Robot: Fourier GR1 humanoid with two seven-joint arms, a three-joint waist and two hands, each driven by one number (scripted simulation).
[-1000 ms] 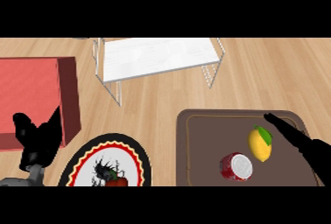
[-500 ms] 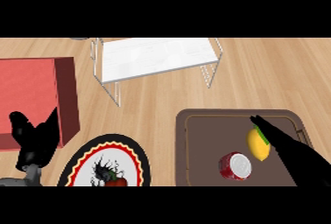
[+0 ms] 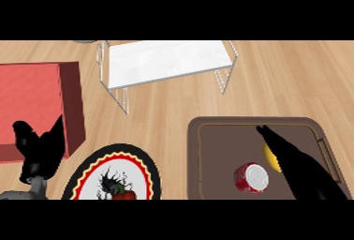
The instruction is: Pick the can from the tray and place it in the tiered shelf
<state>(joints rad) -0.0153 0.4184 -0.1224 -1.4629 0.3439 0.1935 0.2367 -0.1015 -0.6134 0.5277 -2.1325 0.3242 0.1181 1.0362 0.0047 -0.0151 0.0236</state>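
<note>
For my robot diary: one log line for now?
right hand: open, over brown tray | red-and-white can: on tray | white tiered shelf: no can

A red box (image 3: 31, 110) sits left on the wooden worktop (image 3: 159, 122); a patterned plate (image 3: 114, 176) lies near its corner, and a yellow fruit (image 3: 270, 157) is half hidden.

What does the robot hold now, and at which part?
Nothing. The right hand reaches straight over the tray beside the can; the left hand rests open.

Right hand (image 3: 294, 161) outstretched, fingers seemingly straight.
</note>
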